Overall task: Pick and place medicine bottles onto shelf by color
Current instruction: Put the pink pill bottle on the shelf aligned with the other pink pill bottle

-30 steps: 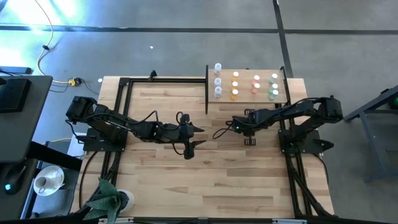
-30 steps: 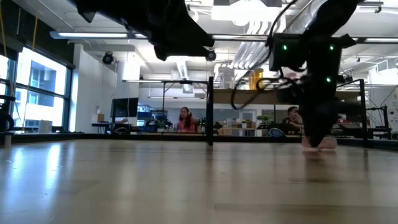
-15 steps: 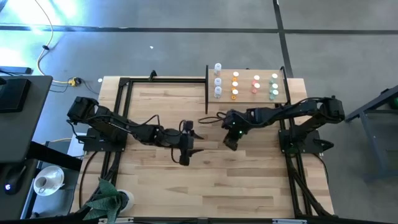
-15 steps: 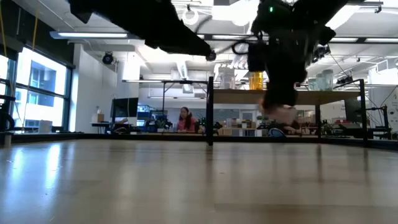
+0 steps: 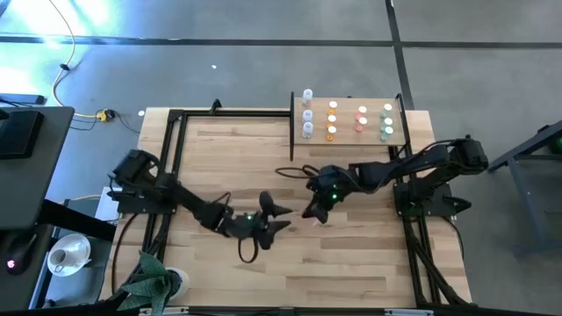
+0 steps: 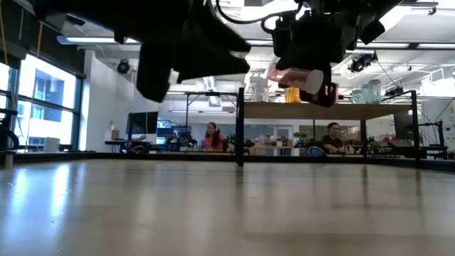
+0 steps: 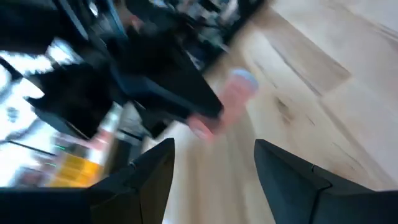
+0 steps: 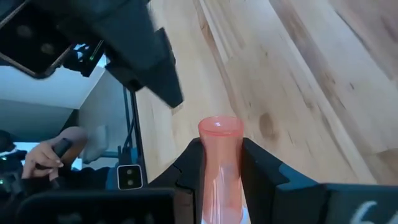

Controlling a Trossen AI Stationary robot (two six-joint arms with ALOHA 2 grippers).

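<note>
Since a second ago the right hand (image 5: pixel 313 211) has swung left and nearer, from just near the shelf (image 5: pixel 349 140) to mid-counter, and has risen clear of the counter (image 5: pixel 369 254); the left hand (image 5: pixel 274 217) has drawn nearer too, its arm now running diagonally from the left mount.

The right hand is clamped on a pink bottle (image 8: pixel 219 163). In the right wrist view the bottle stands between the two dark fingers (image 8: pixel 263 180), its pink end poking out beyond them. In the low view the same bottle (image 6: pixel 295 77) lies tilted in the hand, well above the wood, its white cap on the right side.

The left hand's fingers (image 7: pixel 292 180) are spread wide and hold nothing. It sits just left of the right hand, the two pointing at each other; the left wrist view shows the pink bottle (image 7: pixel 231 93) straight ahead, blurred, still in the other hand's grip.

The shelf is at the far right of the counter, a black post at each far corner. On it the other bottles (image 5: pixel 347 120) stand in four columns by colour: clear-white on the left, then orange, pink-red and green.

In the low view, two people sit in the room beyond the counter.
</note>
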